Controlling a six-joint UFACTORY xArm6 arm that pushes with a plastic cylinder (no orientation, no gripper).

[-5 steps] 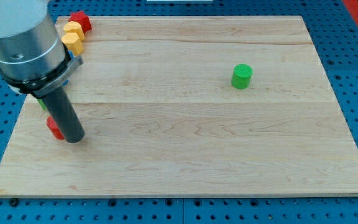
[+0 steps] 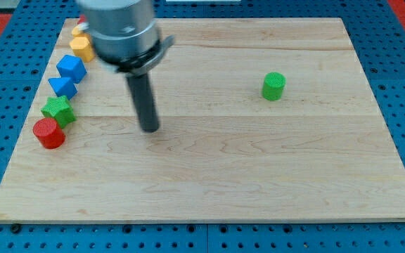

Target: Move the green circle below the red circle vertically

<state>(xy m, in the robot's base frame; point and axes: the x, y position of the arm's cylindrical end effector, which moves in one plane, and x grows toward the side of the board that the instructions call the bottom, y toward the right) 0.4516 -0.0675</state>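
The green circle block [image 2: 273,86] is seen alone on the pale wooden worktop [image 2: 259,176], well apart from the red circle block [image 2: 48,133] at the view's left edge; my tip [image 2: 150,129], which carries no pincer, is set between them, nearer the red, with bare wood between tip and green

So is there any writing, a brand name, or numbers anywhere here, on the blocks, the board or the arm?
None: no readable text shows in this view.
The board, the arm's grey housing and my tip carry no marks.
The green circle, red circle, green star, two blue blocks and yellow block are plain.
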